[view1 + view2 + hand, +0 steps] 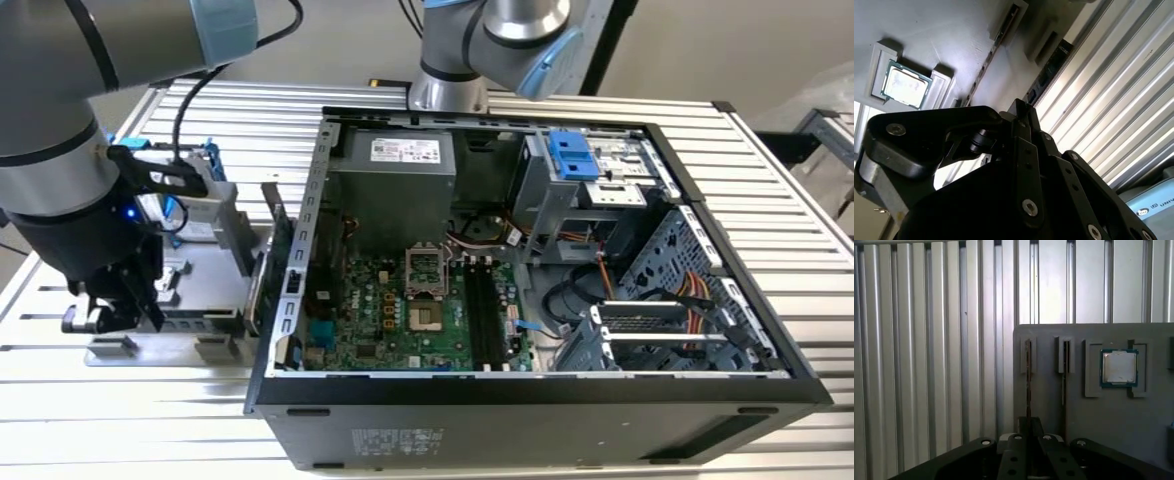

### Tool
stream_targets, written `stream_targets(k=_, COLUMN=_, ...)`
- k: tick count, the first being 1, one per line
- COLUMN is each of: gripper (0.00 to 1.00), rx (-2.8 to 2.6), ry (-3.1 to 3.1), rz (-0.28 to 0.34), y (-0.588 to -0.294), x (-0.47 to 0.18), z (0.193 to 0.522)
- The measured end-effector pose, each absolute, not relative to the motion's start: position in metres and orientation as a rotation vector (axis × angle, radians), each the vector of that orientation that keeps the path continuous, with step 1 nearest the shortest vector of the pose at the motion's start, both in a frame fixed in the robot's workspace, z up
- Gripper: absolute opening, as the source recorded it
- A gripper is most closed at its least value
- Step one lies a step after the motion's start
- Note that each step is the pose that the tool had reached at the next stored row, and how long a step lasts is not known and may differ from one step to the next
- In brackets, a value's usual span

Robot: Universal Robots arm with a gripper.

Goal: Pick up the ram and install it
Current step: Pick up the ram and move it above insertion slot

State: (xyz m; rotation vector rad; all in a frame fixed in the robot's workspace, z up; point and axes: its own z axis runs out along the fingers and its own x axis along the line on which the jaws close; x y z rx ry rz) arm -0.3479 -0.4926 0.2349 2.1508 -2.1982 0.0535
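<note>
Ram (1027, 375) is held edge-up above the slot by the holder (1079, 430) edge, looks light, stiff, fragile, so pinch flat faces mid-length; gripper (1029, 426) has it clamped.

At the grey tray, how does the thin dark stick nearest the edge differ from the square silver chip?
Shape: the long, thin dark ram stick is a narrow strip; the square silver chip is compact. Colour: the ram is dark, the chip shiny with a green rim. Pose: the ram is held on edge above its slot; the chip lies flat in a recess. Only the chip sits in the grey tray.
</note>
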Motion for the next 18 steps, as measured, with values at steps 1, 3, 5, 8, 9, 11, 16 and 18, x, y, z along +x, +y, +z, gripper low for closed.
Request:
stream_targets(k=1, gripper=0.0, rx=2.151, ry=-2.198, rz=0.054, y=-0.493, x=-0.348, z=0.236)
stream_targets(k=3, gripper=0.0, rx=2.151, ry=-2.198, rz=0.054, y=-0.493, x=-0.348, z=0.238)
stream_targets(k=5, gripper=0.0, rx=2.151, ry=-2.198, rz=0.054, y=-0.493, x=-0.348, z=0.24)
stream_targets(k=8, gripper=0.0, rx=2.151, ry=-2.198, rz=0.054, y=-0.493, x=-0.348, z=0.243)
stream_targets(k=9, gripper=0.0, rx=2.151, ry=-2.198, rz=0.054, y=-0.493, x=-0.348, z=0.244)
stream_targets(k=11, gripper=0.0, rx=2.151, ry=-2.198, rz=0.054, y=-0.493, x=-0.348, z=0.246)
stream_targets(k=16, gripper=0.0, rx=2.151, ry=-2.198, rz=0.054, y=-0.493, x=-0.348, z=0.251)
stream_targets(k=18, gripper=0.0, rx=2.151, ry=-2.198, rz=0.054, y=-0.493, x=-0.348, z=0.253)
